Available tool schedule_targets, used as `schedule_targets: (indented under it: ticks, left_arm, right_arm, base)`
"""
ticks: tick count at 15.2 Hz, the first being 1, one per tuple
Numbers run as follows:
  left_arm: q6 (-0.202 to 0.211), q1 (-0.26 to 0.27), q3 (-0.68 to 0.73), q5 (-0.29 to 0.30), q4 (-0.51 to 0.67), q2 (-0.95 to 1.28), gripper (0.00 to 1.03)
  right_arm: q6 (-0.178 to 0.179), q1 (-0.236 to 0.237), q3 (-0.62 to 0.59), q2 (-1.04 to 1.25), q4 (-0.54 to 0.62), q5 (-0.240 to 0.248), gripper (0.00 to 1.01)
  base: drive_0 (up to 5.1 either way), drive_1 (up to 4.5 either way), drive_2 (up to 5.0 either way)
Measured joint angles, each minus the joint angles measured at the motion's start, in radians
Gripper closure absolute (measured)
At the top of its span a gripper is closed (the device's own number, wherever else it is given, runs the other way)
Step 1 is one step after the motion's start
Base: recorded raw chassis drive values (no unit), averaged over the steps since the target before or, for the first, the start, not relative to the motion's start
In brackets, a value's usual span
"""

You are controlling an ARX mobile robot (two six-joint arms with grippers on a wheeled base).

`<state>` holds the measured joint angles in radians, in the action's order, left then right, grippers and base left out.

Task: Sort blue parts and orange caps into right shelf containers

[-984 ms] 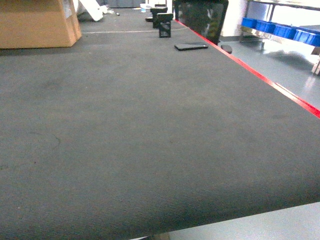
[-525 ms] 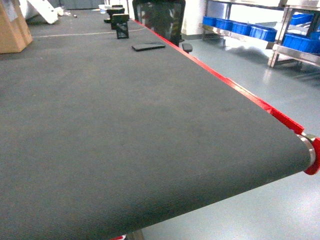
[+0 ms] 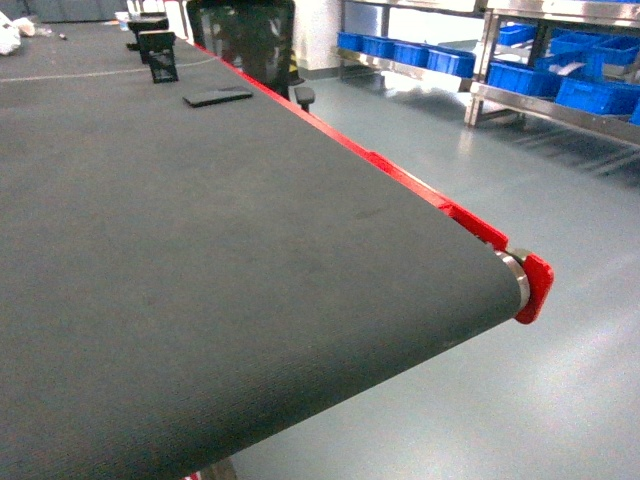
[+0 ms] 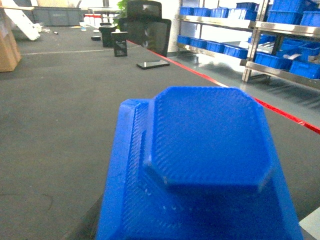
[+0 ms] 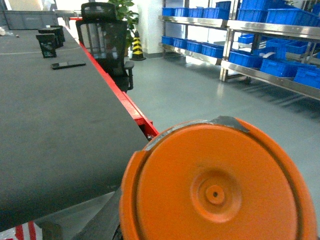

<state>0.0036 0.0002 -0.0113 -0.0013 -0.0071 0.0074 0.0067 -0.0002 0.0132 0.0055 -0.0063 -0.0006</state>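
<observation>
Two wrist views fill with blue part [image 4: 205, 165] and orange cap [image 5: 217, 190], jaws hidden.

The head view swings steadily to the right. The cardboard box that filled the upper left corner a second ago is gone from the frame. The black office chair [image 3: 245, 40], the flat dark device [image 3: 217, 97] and the small black stand [image 3: 160, 55] all slide toward the left. The red edge strip [image 3: 380, 165] now cuts across the middle, and the end of the surface [image 3: 200, 260] — its red end cap [image 3: 535, 290] and metal roller [image 3: 515, 275] — sits well inside the frame. More grey floor [image 3: 520, 180] shows, and the shelves with blue containers [image 3: 590, 95] — earlier only a sliver at the far right — spread across the upper right.
</observation>
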Motion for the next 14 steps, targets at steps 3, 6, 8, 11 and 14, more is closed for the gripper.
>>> schedule_targets:
  ticks: [3, 6, 8, 11, 14]
  left_arm:
    - [0.0, 0.0, 0.0, 0.0, 0.0, 0.0, 0.61]
    - [0.0, 0.0, 0.0, 0.0, 0.0, 0.0, 0.61]
    - [0.0, 0.0, 0.0, 0.0, 0.0, 0.0, 0.61]
    - [0.0, 0.0, 0.0, 0.0, 0.0, 0.0, 0.61]
    - [0.0, 0.0, 0.0, 0.0, 0.0, 0.0, 0.61]
  right_arm:
    - [0.0, 0.0, 0.0, 0.0, 0.0, 0.0, 0.58]
    - [0.0, 0.0, 0.0, 0.0, 0.0, 0.0, 0.58]
    - [0.0, 0.0, 0.0, 0.0, 0.0, 0.0, 0.58]
    - [0.0, 0.0, 0.0, 0.0, 0.0, 0.0, 0.58]
    - [0.0, 0.0, 0.0, 0.0, 0.0, 0.0, 0.58]
  base:
    - [-1.6, -1.57, -1.6]
    - [-1.5, -1.53, -1.5]
    - [-1.5, -1.51, -1.5]
    - [-1.5, -1.51, -1.5]
    - [-1.5, -1.53, -1.5]
